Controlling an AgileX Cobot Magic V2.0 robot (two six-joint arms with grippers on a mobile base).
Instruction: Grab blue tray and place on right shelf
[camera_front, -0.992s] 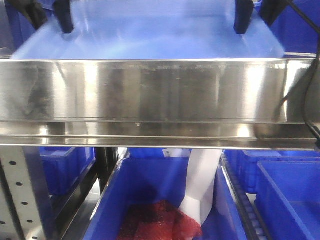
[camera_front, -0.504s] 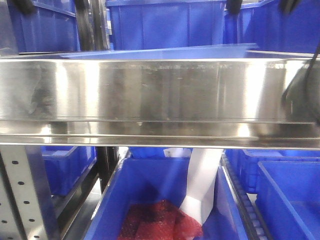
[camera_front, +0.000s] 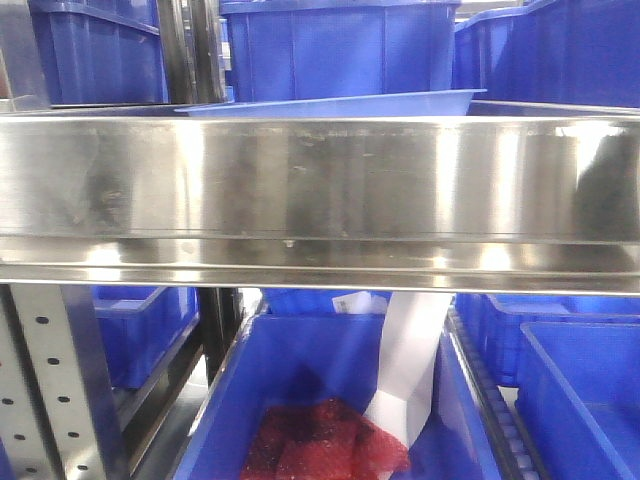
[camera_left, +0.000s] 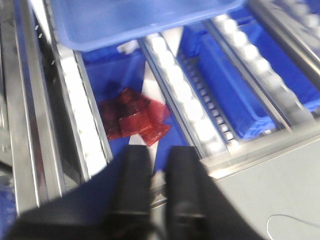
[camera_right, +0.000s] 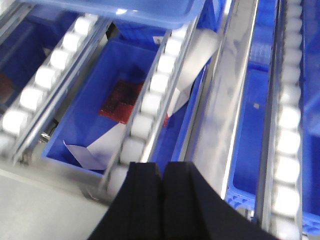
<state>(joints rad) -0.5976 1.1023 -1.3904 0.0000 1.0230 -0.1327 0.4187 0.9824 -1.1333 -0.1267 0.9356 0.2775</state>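
Note:
The light-blue tray (camera_front: 330, 104) lies flat on the right shelf, only its near rim showing above the shiny steel front rail (camera_front: 320, 185). From the left wrist view the tray (camera_left: 135, 20) rests across the roller tracks (camera_left: 185, 95), far ahead of my left gripper (camera_left: 157, 150), which is open by a narrow gap and empty. The right wrist view shows the tray (camera_right: 125, 12) at the top edge and my right gripper (camera_right: 161, 166) shut on nothing, back over the front rail. Neither gripper shows in the front view.
Deep dark-blue bins (camera_front: 340, 50) stand behind the tray. Below the shelf, a blue bin (camera_front: 330, 350) holds a red mesh bag (camera_front: 320, 445) and a white paper strip (camera_front: 410, 360). A perforated grey upright (camera_front: 50, 390) stands at lower left. More blue bins (camera_front: 580, 400) sit at right.
The tray, held tilted up by both grippers a second ago, now lies flat on the shelf. Both grippers let go and drew back out of the front view.

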